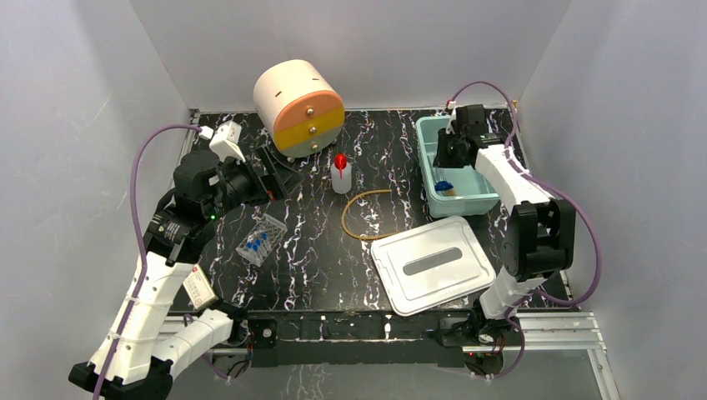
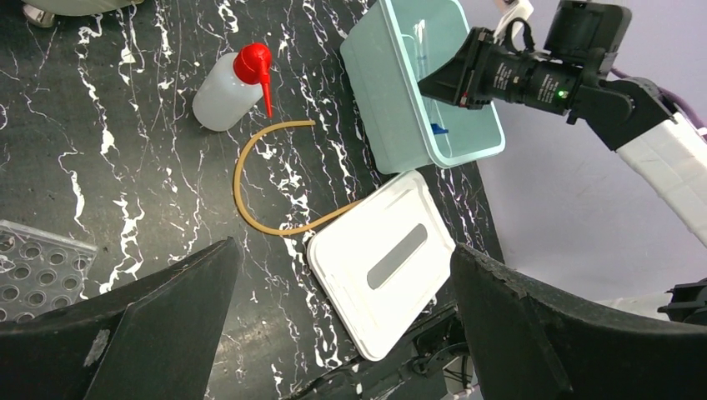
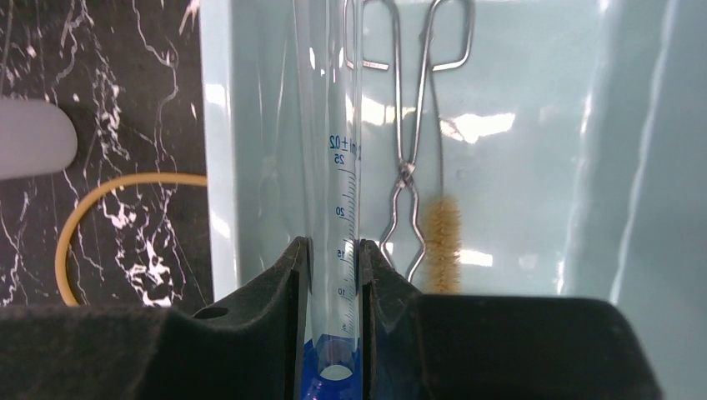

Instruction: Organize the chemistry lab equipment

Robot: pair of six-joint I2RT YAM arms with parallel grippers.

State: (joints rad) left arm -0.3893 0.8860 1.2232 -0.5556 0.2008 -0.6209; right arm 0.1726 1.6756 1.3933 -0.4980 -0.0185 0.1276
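My right gripper [image 3: 331, 260] is pinched on a clear graduated cylinder [image 3: 335, 158]. Both pads press its glass just above the blue foot, and the scale runs up towards my camera, with the foot pointing down into the teal bin [image 3: 542, 125]. I cannot tell whether the cylinder touches the bin floor. Past it on that floor lie the metal forceps [image 3: 408, 125], with the brown-bristled brush [image 3: 442, 242] just beside their tips. My left gripper [image 2: 346, 246] is spread as wide as it goes, holds nothing and hangs above the marbled table [image 2: 125, 167]. The clear tube rack [image 2: 37, 267] sits by my left finger, blue-capped test tubes [image 1: 257, 243] standing in it. Farther out lies the white lid [image 2: 379, 258], the tan tubing loop [image 2: 236, 177] reaching its edge. Beyond that lies the squeeze bottle [image 2: 221, 100] with its red nozzle.
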